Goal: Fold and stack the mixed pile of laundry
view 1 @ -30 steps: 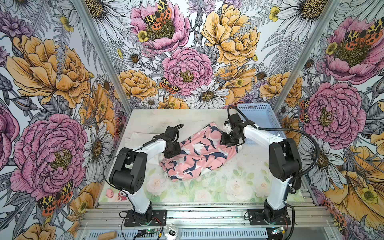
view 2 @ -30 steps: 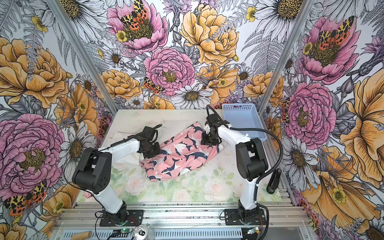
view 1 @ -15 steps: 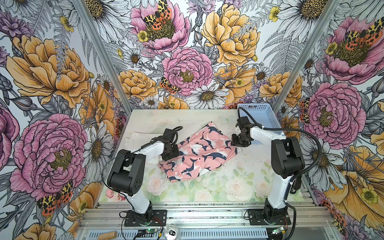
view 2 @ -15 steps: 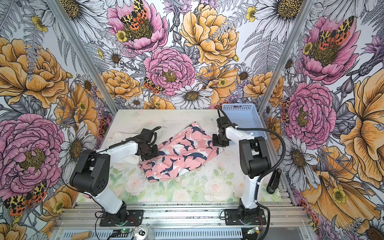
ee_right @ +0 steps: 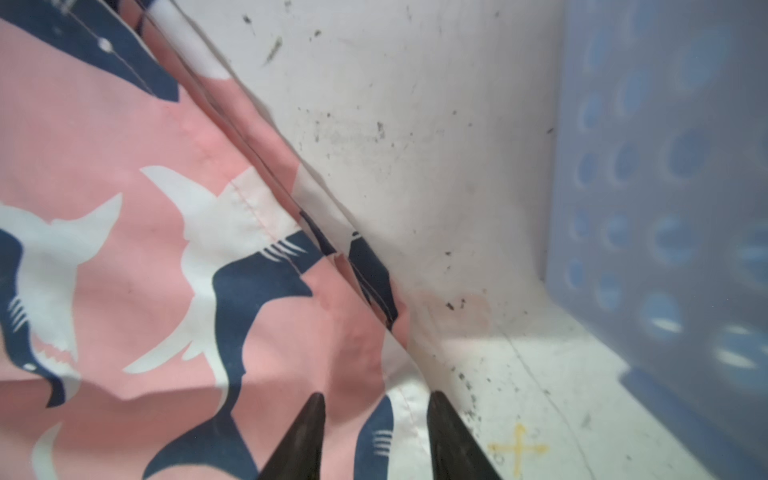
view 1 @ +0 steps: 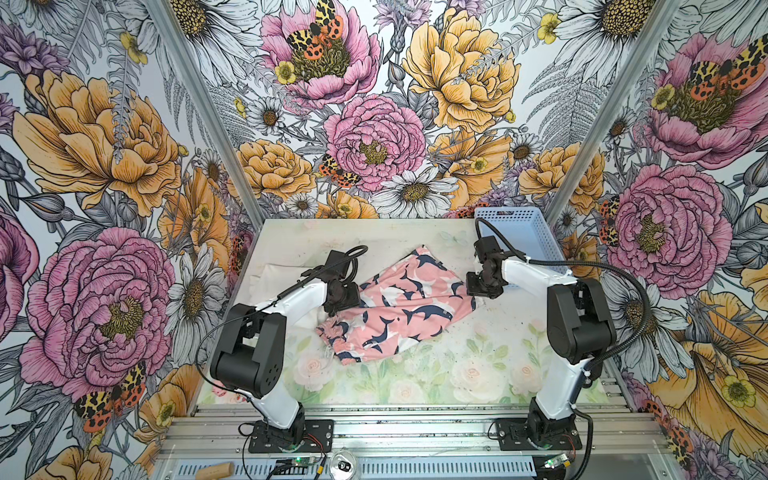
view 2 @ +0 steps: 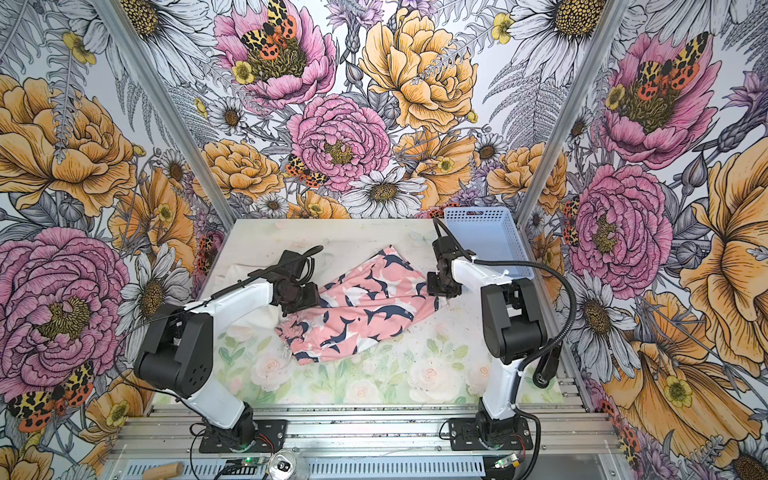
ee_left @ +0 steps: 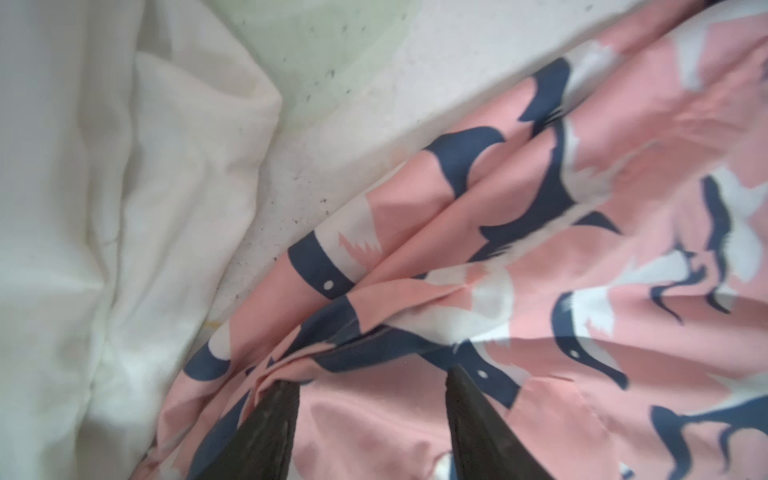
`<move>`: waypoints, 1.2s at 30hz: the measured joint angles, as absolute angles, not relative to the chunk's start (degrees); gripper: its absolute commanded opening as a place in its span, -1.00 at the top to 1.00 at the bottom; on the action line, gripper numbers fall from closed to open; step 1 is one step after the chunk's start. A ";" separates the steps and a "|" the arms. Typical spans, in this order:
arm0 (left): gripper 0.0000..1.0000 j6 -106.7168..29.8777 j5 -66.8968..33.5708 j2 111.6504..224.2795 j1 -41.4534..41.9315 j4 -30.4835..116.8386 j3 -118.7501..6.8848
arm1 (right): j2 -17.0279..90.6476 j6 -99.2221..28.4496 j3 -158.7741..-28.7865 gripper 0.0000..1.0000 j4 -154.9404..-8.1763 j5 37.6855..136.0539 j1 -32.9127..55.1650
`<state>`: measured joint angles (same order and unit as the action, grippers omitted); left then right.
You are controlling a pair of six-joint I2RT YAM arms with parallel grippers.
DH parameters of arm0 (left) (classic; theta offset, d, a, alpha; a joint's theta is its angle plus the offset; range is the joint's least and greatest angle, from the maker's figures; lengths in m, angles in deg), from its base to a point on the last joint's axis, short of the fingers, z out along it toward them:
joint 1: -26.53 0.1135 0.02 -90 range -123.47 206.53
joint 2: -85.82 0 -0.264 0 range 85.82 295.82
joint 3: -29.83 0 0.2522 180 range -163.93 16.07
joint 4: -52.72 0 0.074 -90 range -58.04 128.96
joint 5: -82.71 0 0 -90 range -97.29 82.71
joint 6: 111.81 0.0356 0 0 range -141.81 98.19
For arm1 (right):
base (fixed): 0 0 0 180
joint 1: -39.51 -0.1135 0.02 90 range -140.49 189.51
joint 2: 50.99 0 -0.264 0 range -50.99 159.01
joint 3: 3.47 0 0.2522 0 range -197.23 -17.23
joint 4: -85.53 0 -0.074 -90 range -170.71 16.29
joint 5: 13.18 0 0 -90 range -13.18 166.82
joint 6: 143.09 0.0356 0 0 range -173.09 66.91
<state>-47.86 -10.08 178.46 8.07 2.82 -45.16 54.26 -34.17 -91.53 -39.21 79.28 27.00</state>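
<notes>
Pink shark-print shorts (view 1: 399, 307) had sunk flat between parted left jaws and right jaws, hold unclear; smoothing outward seemed wise.

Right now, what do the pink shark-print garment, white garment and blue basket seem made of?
The pink shark-print garment looks like thin matte woven fabric, cotton or polyester: stitched hem, crisp folds. The white garment seems soft matte cloth, perhaps cotton knit: limp rounded creases. The blue basket is rigid moulded plastic, smooth: regular round holes.
</notes>
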 measured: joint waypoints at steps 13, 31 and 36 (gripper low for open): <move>-0.22 -51.68 -11.72 168.23 4.57 -0.72 -38.50 | 62.50 -36.53 -97.82 0.11 -40.04 78.01 19.43; -0.19 -35.05 -14.69 191.88 7.50 -1.07 -52.29 | 48.93 -28.66 -76.54 0.13 -41.27 73.37 19.61; -0.25 -33.19 -17.66 195.47 6.10 -1.31 -56.79 | 42.06 -25.45 -69.06 0.14 -38.62 73.35 19.65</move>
<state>-33.19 -17.66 195.47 6.10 -1.31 -56.79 42.06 -25.45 -69.06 -38.62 73.35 19.65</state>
